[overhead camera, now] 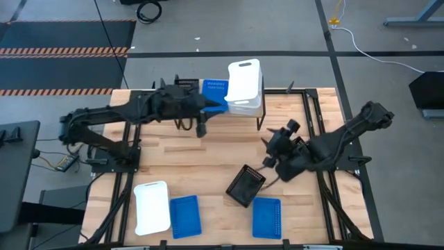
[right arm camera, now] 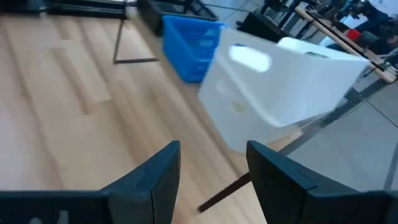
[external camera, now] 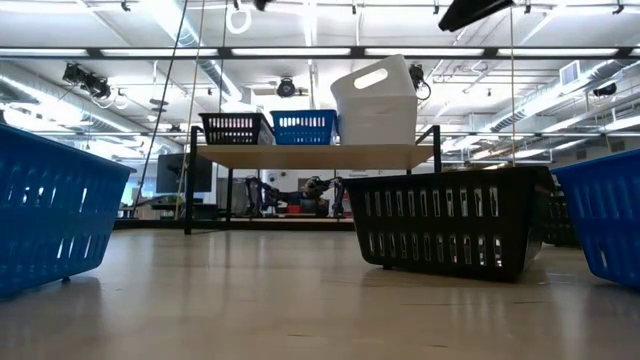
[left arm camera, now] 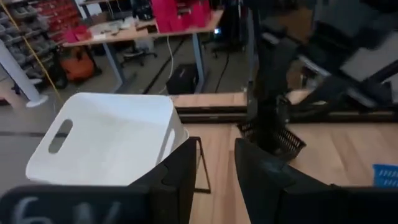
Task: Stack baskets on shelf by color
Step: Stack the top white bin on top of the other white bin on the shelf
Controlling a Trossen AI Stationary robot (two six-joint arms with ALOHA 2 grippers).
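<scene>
right tool [overhead camera: 272, 161] released, empty, mid-bench | nearest target: black perforated plastic basket [overhead camera: 245, 185] upright just near-left of it, long axis diagonal | low wooden-plank shelf [overhead camera: 277, 97] far: black, blue, white stack at right end | left tool [overhead camera: 202, 129] by shelf front, fingers apart | open bench [overhead camera: 208, 156] between

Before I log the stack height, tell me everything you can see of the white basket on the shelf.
The white basket looks like smooth matte plastic, rectangular with rounded corners and an oval handle slot in its end wall. In the high view a second white rim shows beneath it, so it seems to sit nested in another white basket, and in the low view it is tilted rather than seated flat. It stands at the right end of the shelf, right beside the blue basket. No fingers touch it.
</scene>
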